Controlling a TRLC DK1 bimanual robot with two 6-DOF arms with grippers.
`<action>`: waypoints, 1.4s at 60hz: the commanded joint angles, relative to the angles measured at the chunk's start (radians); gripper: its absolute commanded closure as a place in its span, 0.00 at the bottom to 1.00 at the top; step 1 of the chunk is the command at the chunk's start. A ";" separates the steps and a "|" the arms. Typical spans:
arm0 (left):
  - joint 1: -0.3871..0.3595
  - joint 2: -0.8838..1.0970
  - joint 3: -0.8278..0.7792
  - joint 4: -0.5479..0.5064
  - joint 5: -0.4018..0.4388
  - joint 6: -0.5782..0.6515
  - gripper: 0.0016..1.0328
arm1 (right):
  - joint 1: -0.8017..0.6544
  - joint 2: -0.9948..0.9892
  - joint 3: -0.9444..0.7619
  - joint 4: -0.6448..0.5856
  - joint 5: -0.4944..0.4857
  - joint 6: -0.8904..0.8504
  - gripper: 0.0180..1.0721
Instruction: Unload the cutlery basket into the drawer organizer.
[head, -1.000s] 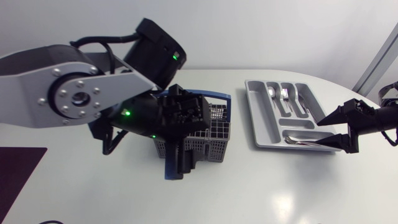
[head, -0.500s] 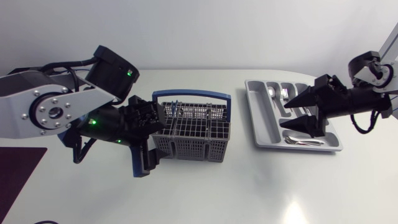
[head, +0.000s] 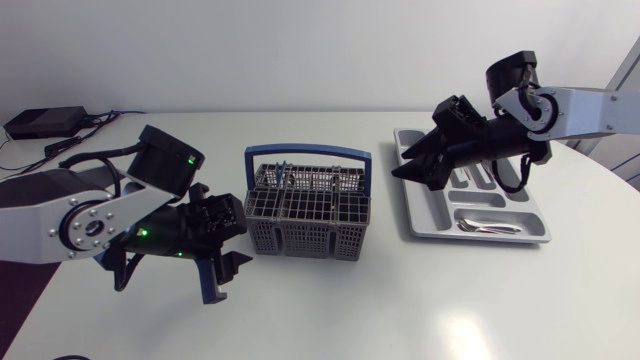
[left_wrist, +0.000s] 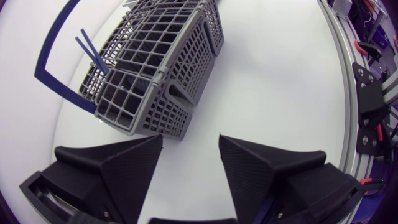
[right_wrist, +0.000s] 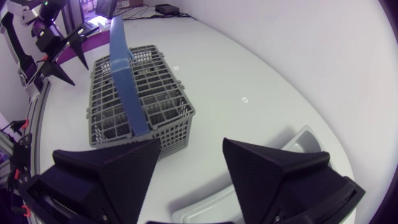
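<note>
Right pincer (head: 410, 160) wide & empty, left pincer (head: 228, 250) ditto at 8 o'clock of the basket (head: 308, 212): reaching in, I could snag the blue handle (head: 308, 152) & tip it.

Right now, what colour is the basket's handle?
Blue; the handle shows best in the right wrist view.

Grey cutlery basket (head: 305, 238) (blue handle (head: 308, 152) upright) stands near grey drawer organizer (head: 428, 215).
</note>
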 joint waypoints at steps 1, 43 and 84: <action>0.009 0.019 -0.036 0.028 0.009 0.014 0.76 | 0.023 0.043 0.039 0.045 0.025 0.092 0.76; 0.111 0.263 -0.005 0.312 0.012 0.070 0.83 | 0.163 0.023 0.033 0.021 -0.047 0.165 0.90; 0.238 0.093 0.125 0.289 0.096 0.020 0.83 | 0.129 -0.283 -0.189 -0.010 0.050 0.195 0.91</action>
